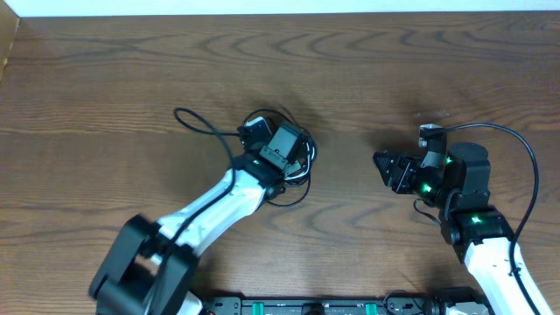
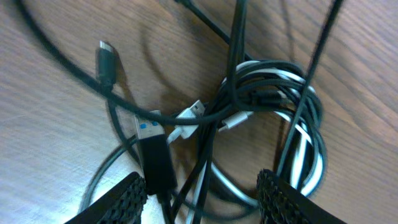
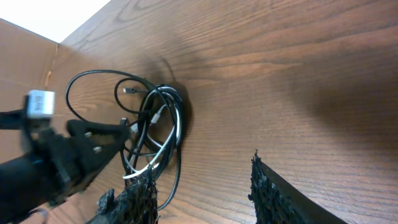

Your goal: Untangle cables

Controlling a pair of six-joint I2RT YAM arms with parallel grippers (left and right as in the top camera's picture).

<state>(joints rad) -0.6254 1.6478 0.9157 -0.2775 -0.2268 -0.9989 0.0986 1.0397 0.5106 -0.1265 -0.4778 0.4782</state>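
Note:
The cables lie as a tangled bundle of thin black and white cords on the wooden table. One black loop trails out to the back. A black USB plug, a white plug and a small black plug stick out of the bundle. My left gripper hovers right over the bundle, open, with several strands passing loosely between its fingers. My right gripper stands open to the right of the bundle, pointing at it, with only bare wood between its fingers.
The left arm reaches in from the front left and covers part of the bundle in the overhead view. A thicker black robot cable arcs behind the right arm. A cardboard wall borders the table's far left side.

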